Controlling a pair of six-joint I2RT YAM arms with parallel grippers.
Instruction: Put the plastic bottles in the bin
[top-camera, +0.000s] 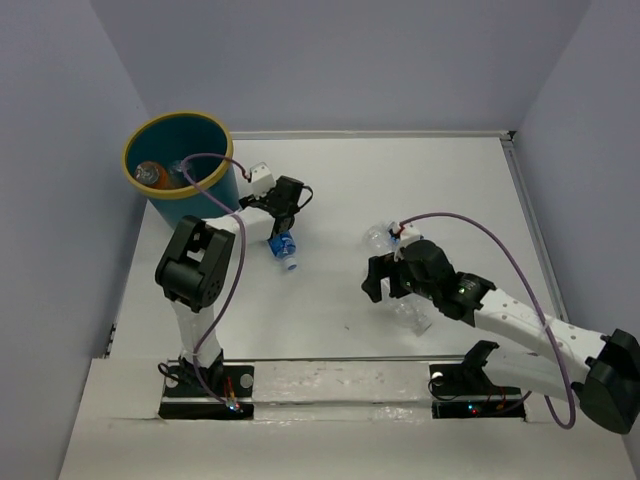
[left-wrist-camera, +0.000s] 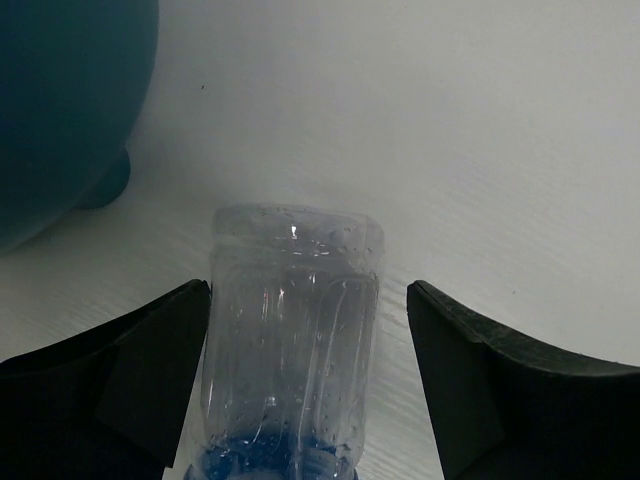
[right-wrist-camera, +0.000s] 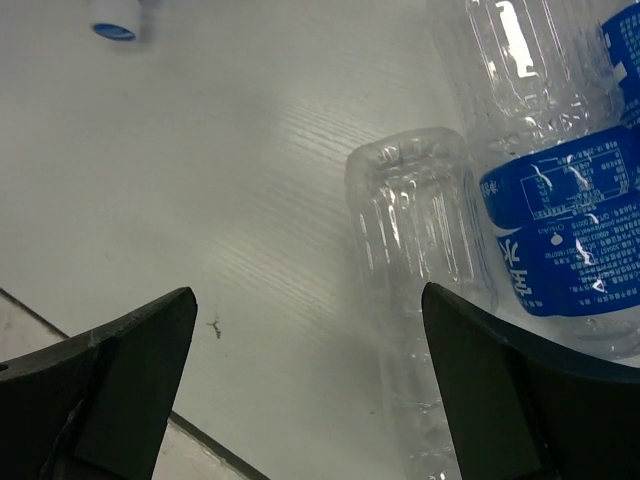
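Left fingers (left-wrist-camera: 140, 380) stand apart around a clear blue-labelled plastic bottle (left-wrist-camera: 290, 330) beside the yellow-rimmed teal bin (top-camera: 192, 207), right fingers (right-wrist-camera: 120, 370) apart over clear bottles (right-wrist-camera: 415, 220)

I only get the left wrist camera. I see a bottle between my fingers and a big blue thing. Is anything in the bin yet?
Observer: Yes. From above, an orange bottle lies inside the bin.
Child: What's the other arm doing?
Observer: The right gripper hangs open, with two clear bottles lying side by side just ahead of it, one wearing a blue label.
Child: Which way is the bin?
Observer: It stands at the table's far left corner, to the left of the left gripper.
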